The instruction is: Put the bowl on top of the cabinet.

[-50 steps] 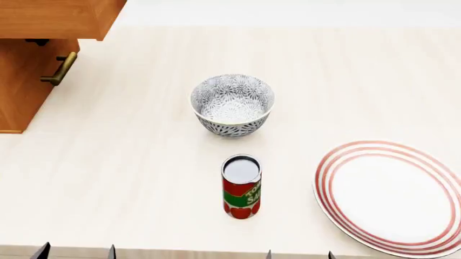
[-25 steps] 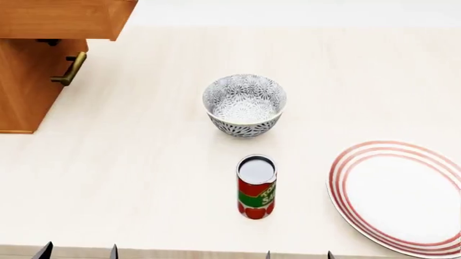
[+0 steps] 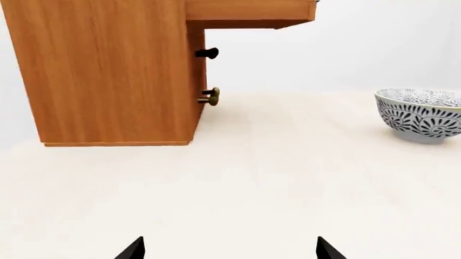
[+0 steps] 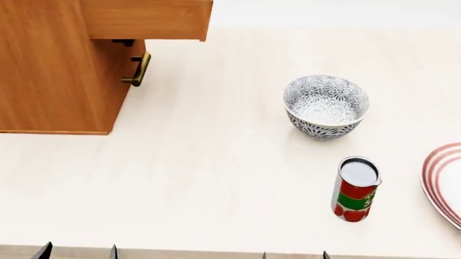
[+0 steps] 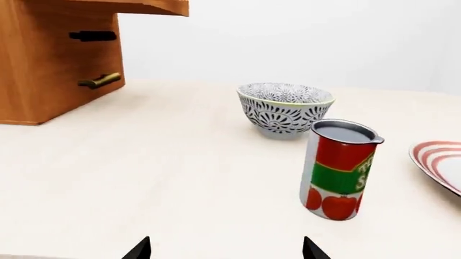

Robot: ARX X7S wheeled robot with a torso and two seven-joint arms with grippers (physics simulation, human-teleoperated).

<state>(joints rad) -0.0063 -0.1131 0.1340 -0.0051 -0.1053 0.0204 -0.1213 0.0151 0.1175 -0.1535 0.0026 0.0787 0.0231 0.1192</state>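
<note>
We're in approach: bowl [image 4: 325,106] upright on table [image 4: 202,178], untouched, well right of cabinet [image 4: 58,65], can [image 4: 354,189] just in front. Left gripper [image 3: 229,249] and right gripper [image 5: 224,248] both spread, empty. Next: reach w/ right, clearing can, grasp rim.

The pale cream wood-grain desk [image 4: 216,178] fills most of the head view, from the lower edge up to a boundary near the top of the frame. Its surface is matte and shows faint lengthwise grain. Above that boundary, across the upper right of the frame, lies a plain off-white band [image 4: 331,12]. In both wrist views, a featureless light grey-white backdrop [image 5: 324,43] rises behind the far edge of the desk. Lighting is soft and even; shadows on the desk are faint and diffuse.
</note>
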